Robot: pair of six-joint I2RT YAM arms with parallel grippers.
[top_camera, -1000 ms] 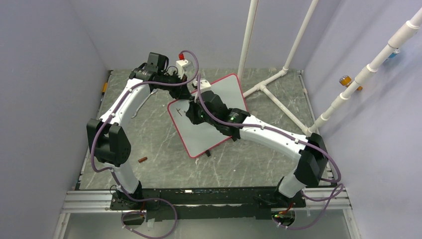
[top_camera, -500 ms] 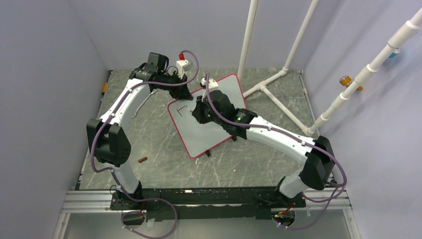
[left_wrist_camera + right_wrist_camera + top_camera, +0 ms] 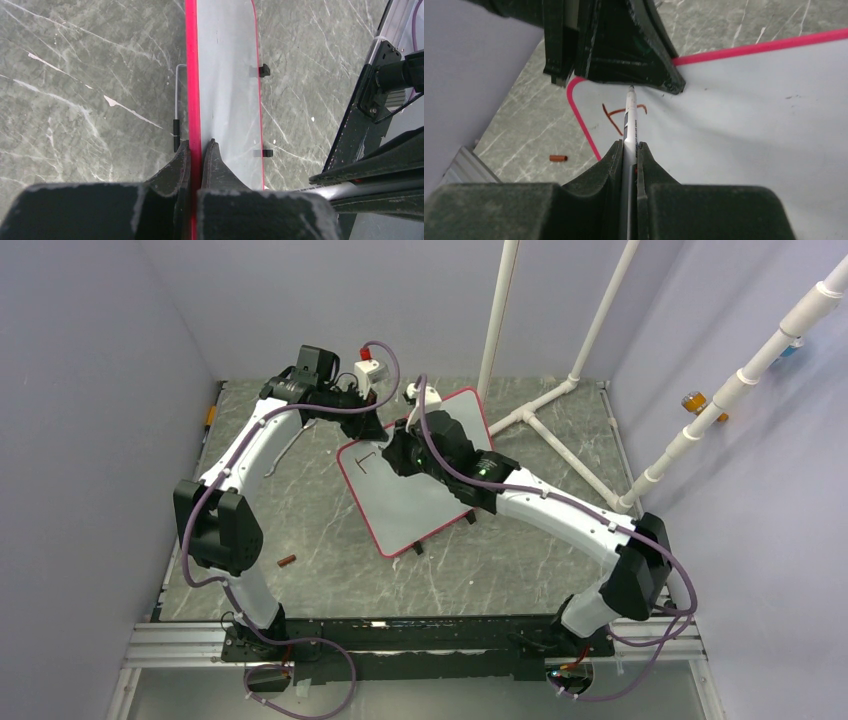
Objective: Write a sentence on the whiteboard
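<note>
The right tool [image 3: 628, 150] is clenching a marker [image 3: 630, 117], its tip pointing at the sentence's [image 3: 614, 112] first red strokes. The left tool [image 3: 196, 150], just beside it, is pinching the whiteboard [image 3: 400, 510] frame. A sideways push could be bumping that tool or skewing the board. The whiteboard is tilted up from the table [image 3: 320, 570], its long axis running diagonally from left toward far right.

Robotics lab test cell: plain lilac enclosure walls [image 3: 80, 390], white pipe frame [image 3: 497, 320] upper right, aluminium rail [image 3: 170, 645] along the bottom, marble-pattern tabletop [image 3: 310, 520].
</note>
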